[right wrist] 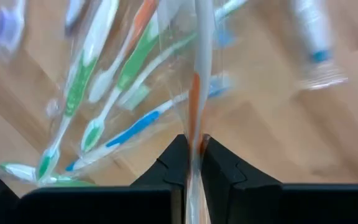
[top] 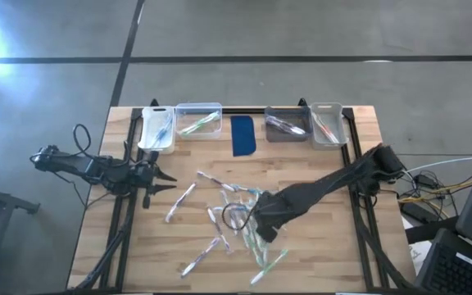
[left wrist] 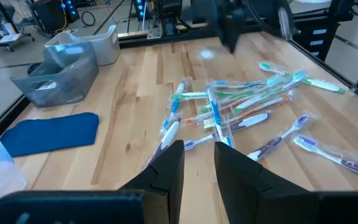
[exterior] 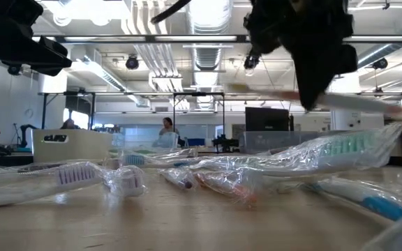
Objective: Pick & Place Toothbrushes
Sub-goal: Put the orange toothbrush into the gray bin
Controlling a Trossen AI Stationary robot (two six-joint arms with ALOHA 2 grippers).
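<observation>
From above we saw the toothbrushes (top: 224, 217) scattered over the middle of the table (top: 318, 262), most in clear wrappers, with a few more lying in the four bins (top: 197, 120) along the far edge, either side of a blue pad (top: 243, 135). The right gripper (top: 262, 231) reached into the right side of the pile, while the left gripper (top: 164, 180) waited near the left edge, apart from the brushes. At table height, wrapped toothbrushes (exterior: 68, 176) lay across the wood, and a dark gripper (exterior: 311, 66) hung over them with a pale brush (exterior: 358, 103) sticking out sideways from it, clear of the table. From the left wrist, we saw its fingers (left wrist: 168, 171) standing narrowly apart with nothing between them, the pile (left wrist: 241, 109) lying ahead. From the right wrist, the fingers (right wrist: 178, 163) were pinched on a white toothbrush with an orange band (right wrist: 194, 93), lifted above green and blue brushes (right wrist: 98, 118) on the table.
</observation>
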